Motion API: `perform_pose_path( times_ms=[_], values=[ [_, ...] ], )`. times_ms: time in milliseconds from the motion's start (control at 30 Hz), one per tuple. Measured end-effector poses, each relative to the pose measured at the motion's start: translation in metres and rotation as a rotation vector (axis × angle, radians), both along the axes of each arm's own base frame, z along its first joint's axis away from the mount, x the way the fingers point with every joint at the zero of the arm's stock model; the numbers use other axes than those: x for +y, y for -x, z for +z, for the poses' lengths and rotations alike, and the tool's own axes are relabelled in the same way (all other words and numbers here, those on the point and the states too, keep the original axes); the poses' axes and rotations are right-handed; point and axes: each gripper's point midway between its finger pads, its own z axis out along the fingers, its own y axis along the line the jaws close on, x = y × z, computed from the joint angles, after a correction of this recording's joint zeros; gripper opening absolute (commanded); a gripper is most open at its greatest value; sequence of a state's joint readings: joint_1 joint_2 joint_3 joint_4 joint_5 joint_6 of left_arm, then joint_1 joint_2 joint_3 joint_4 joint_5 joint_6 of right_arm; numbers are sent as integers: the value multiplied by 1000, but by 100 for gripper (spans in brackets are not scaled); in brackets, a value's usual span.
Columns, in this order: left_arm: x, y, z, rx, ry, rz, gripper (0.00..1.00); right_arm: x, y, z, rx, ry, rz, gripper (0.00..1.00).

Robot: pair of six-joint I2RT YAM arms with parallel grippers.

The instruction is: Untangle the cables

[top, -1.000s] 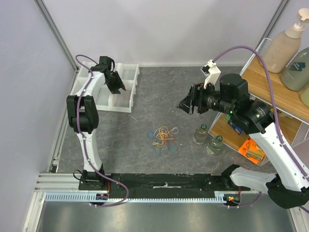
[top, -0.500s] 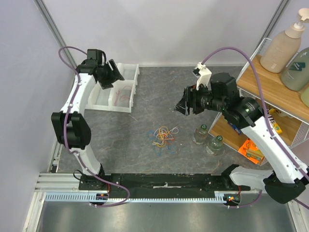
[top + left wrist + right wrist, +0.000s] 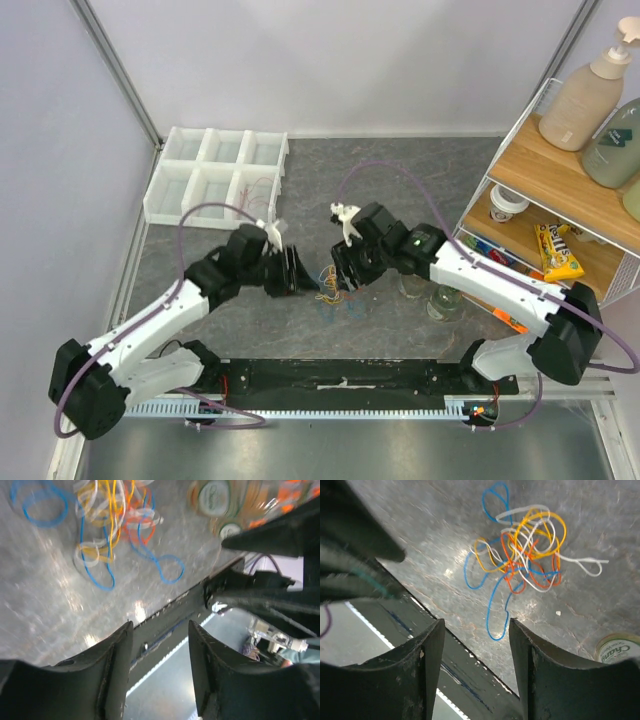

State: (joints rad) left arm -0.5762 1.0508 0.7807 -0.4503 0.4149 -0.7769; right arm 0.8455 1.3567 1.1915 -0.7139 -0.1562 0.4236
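At the middle of the table, over the tangled cables, left gripper and right gripper hover spread, empty; next I'd pinch separate outlying loops.

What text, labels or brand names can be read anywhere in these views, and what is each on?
"Cham", cut off by the frame edge: bottle cap, right wrist view.
Left wrist view, both bottle caps: print blurred, unreadable.
The yellow snack bag: lettering too small.
The green bottle: label too small.
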Motion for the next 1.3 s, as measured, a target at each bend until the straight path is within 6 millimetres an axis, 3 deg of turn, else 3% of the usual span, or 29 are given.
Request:
perform_pose_path(
  times_ms=[67, 167, 300, 467, 567, 667, 900, 1133, 1300],
  values=[
    [-7, 27, -21, 54, 0, -23, 49, 0, 6, -22, 24, 33, 9, 57],
    [-7, 40, -43, 111, -28, -5, 54, -10, 6, -43, 26, 83, -3, 46],
    [-13, 27, -54, 124, -66, 16, 57, -4, -3, -52, 9, 84, 6, 45],
    [-28, -10, -61, 114, -112, 15, 47, 3, -7, -62, -11, 50, 2, 48],
    [-20, -33, -72, 115, -116, 50, 45, 4, -4, -72, 3, 31, 6, 48],
    [-12, -47, -82, 107, -146, 48, 54, 3, 2, -84, 24, 21, 2, 48],
    [-22, -57, -87, 15, -152, -82, 50, 12, -3, -81, 20, -37, 5, 48],
    [-22, -61, -110, 26, -176, -136, 49, 11, -12, -83, 35, -79, -22, 48],
    [-27, -65, -116, 27, -169, -166, 34, 10, -12, -90, 55, -70, -22, 48]
  ],
)
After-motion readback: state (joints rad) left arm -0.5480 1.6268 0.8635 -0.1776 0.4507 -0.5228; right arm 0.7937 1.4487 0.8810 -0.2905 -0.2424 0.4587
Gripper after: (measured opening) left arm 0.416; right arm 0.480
